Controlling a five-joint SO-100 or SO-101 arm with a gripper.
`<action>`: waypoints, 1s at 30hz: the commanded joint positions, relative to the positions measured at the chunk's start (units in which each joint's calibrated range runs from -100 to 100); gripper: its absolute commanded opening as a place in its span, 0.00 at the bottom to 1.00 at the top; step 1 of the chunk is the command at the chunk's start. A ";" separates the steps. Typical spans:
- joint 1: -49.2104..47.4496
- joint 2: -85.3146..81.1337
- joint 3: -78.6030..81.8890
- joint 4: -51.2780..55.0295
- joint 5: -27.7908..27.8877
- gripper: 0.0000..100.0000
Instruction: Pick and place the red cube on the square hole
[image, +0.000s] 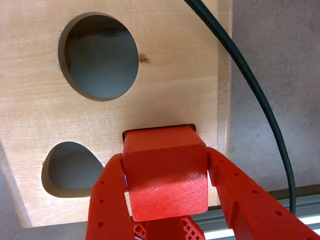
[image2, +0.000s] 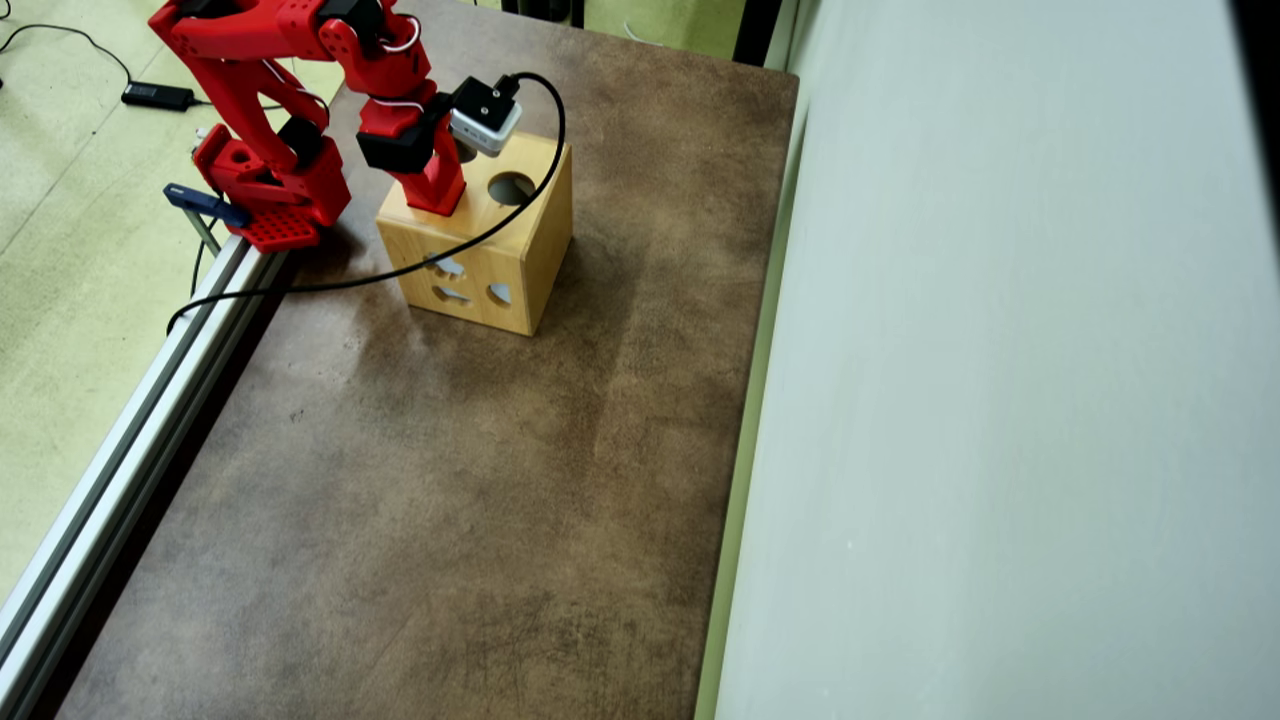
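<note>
In the wrist view the red cube (image: 165, 175) sits between my two red fingers, right over the square hole (image: 159, 127) in the top of the light wooden box (image: 170, 85). Only a thin dark rim of the hole shows behind the cube's far edge. My gripper (image: 165, 156) is shut on the cube, with a finger pressed to each side. In the overhead view the gripper (image2: 435, 200) points down onto the near-left corner of the box top (image2: 540, 180). There the cube cannot be told apart from the red fingers.
In the wrist view a round cutout (image: 100, 57) and a rounded-triangle cutout (image: 72, 170) lie left of the cube. The black camera cable (image: 260, 95) hangs over the box's right edge. An aluminium rail (image2: 130, 440) borders the brown table (image2: 450, 480); a pale wall (image2: 1000, 400) stands on the right.
</note>
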 joint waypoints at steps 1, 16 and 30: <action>0.29 -2.99 -0.14 -0.19 -0.05 0.02; 0.44 -3.50 -0.14 -0.27 -0.54 0.02; 0.44 -3.50 -0.14 -0.27 -0.54 0.03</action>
